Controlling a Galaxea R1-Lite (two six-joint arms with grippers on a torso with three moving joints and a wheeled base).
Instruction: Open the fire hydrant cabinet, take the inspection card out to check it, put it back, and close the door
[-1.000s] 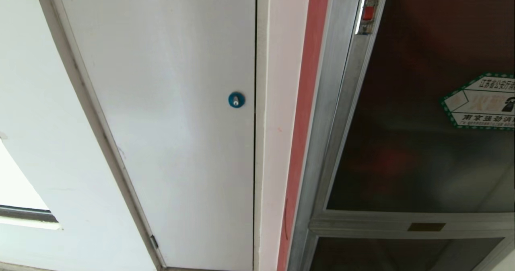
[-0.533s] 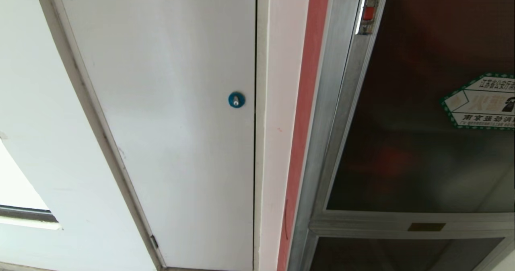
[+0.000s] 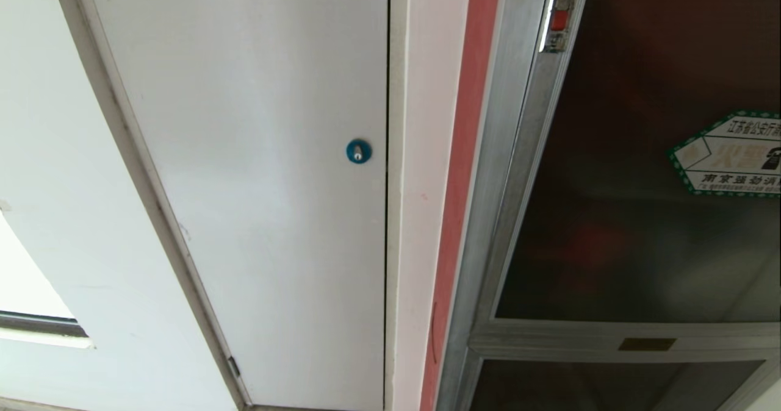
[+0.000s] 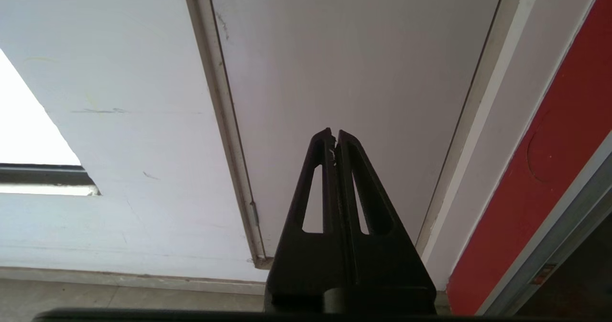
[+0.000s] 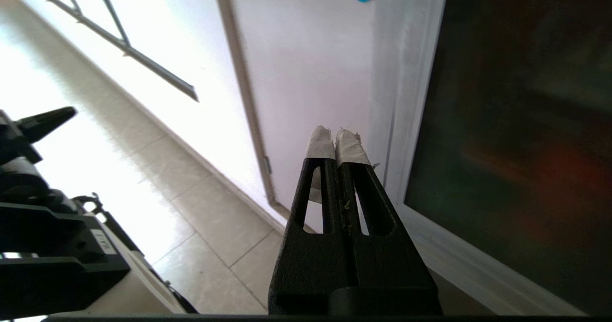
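The fire hydrant cabinet's silver frame [image 3: 492, 173] runs down the right of the head view. Its door [image 3: 634, 228] of dark tinted glass lies flush in the frame, with a green-bordered hexagonal sticker [image 3: 729, 153] and a small red latch [image 3: 558, 21] at the top corner. The inspection card is hidden. Neither arm shows in the head view. My right gripper [image 5: 337, 133], its tips wrapped in pale tape, is shut on nothing, low and short of the door's glass [image 5: 526, 121]. My left gripper [image 4: 334, 133] is shut and empty, pointing at the lower part of the white panel.
A plain white door [image 3: 262, 173] with a blue round lock [image 3: 359, 151] fills the left. A pink-red strip [image 3: 467, 155] separates it from the cabinet. Pale floor tiles [image 5: 191, 217] and part of the robot's own body [image 5: 43, 245] show in the right wrist view.
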